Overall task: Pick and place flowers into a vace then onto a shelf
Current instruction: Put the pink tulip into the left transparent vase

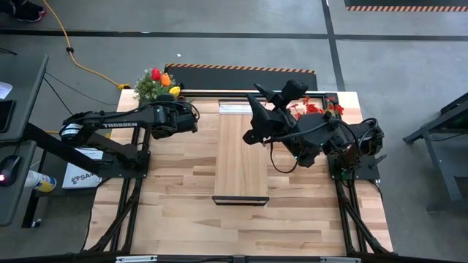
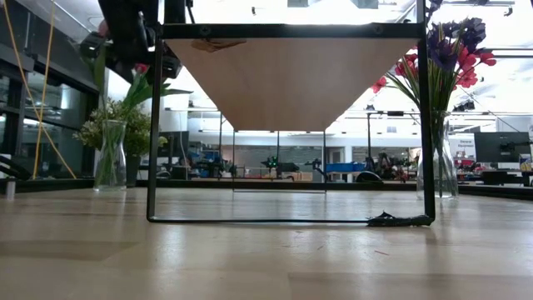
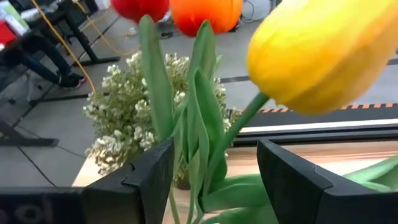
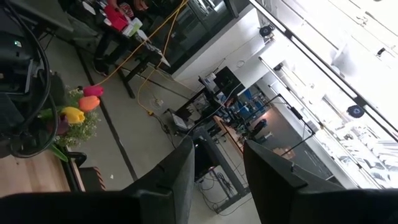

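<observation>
The shelf (image 1: 242, 157) is running down the middle of the table (image 1: 175, 219), and the plank surface on either side of it and in front of it is lying open for a gripper to pass. At the far left corner, a bunch of flowers (image 1: 162, 79) and a bushy pale plant (image 1: 148, 89) are crowding the left gripper (image 1: 196, 117), stems standing between its spread fingers (image 3: 149, 180). At the far right, red flowers (image 1: 316, 107) and the folded right arm (image 1: 322, 135) are blocking the way.
</observation>
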`<state>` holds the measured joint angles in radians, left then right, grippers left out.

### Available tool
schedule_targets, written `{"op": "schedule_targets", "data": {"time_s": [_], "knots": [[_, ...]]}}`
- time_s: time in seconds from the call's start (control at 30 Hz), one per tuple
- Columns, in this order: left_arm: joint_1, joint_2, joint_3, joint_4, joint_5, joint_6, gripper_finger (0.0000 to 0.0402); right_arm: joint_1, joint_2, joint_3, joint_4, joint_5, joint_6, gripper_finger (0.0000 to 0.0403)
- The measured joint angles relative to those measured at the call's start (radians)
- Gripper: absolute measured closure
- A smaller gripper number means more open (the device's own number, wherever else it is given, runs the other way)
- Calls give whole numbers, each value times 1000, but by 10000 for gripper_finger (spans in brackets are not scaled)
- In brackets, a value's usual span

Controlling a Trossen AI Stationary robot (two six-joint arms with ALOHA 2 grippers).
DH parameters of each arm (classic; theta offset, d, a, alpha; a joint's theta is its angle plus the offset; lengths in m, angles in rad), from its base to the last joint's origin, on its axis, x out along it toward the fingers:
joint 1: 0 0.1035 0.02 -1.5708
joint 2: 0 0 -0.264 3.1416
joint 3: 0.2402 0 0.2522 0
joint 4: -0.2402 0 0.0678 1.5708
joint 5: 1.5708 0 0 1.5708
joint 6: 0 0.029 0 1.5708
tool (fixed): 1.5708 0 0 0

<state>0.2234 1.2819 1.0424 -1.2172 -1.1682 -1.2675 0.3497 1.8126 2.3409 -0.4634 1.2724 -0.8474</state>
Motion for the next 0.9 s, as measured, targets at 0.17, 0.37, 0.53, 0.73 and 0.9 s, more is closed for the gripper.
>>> {"op": "schedule_targets", "data": {"time_s": [0.17, 0.37, 0.53, 0.73, 0.9], "knots": [[0, 0, 0, -22, 13, -46, 140, 0, 0, 0, -11, 0, 2, 273], [0, 0, 0, -25, 29, -88, 140, 0, 0, 0, -11, -6, 2, 273], [0, 0, 0, -53, 31, -132, 140, 0, 0, 0, -21, -8, 2, 273], [0, 0, 0, -72, 34, -162, 140, 0, 0, 0, -33, -10, 2, 273], [0, 0, 0, -72, 34, -180, 140, 0, 0, 0, -33, -14, -6, 273]]}}
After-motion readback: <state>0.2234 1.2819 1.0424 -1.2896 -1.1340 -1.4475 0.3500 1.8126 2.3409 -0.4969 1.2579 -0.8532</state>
